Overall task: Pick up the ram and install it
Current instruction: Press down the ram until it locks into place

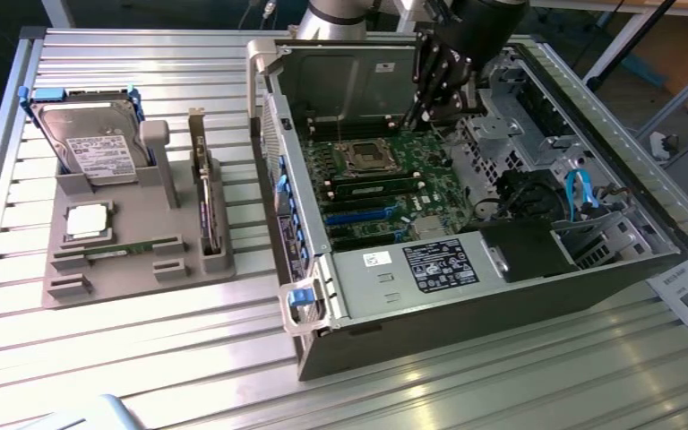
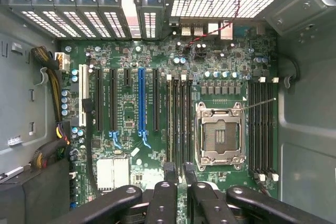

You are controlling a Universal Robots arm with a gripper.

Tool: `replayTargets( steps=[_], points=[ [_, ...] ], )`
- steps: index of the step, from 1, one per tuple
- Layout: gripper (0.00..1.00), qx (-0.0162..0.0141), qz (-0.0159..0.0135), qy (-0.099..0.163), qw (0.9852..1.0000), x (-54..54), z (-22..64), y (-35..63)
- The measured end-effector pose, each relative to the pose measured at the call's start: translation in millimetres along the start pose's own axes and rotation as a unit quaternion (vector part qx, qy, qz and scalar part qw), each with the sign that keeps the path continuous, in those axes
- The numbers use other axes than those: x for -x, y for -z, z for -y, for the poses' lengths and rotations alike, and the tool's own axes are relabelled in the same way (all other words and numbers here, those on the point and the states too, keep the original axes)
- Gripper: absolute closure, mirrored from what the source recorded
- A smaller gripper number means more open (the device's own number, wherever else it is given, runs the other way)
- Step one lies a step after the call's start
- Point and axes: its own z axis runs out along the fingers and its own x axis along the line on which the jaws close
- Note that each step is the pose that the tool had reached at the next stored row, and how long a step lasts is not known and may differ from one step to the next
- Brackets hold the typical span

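Closest up, the gripper (image 2: 178,170) hangs inside the open computer case (image 1: 500,305), fingers a narrow gap apart with nothing between them, above the motherboard (image 2: 131,103) beside its empty socket (image 2: 219,135). Off the case to the exterior view's left, a gray holder (image 1: 141,273) carries the hard drive (image 1: 99,143), processor chip (image 1: 87,222), expansion card (image 1: 209,210) and the ram (image 1: 129,248), standing on edge by the chip. Case walls sit tight around the claw; table slats (image 1: 141,358) show around the case.

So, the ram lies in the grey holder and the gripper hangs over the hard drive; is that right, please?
Not quite: the ram lies in the grey holder, but the gripper hangs over the motherboard; the exterior view shows it.
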Motion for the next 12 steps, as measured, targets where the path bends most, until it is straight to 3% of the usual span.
replayTargets(
  steps=[12],
  points=[
    [0.82,0.0,0.0,0.0,1.0,0.0,0.0,0.0]
  ],
)
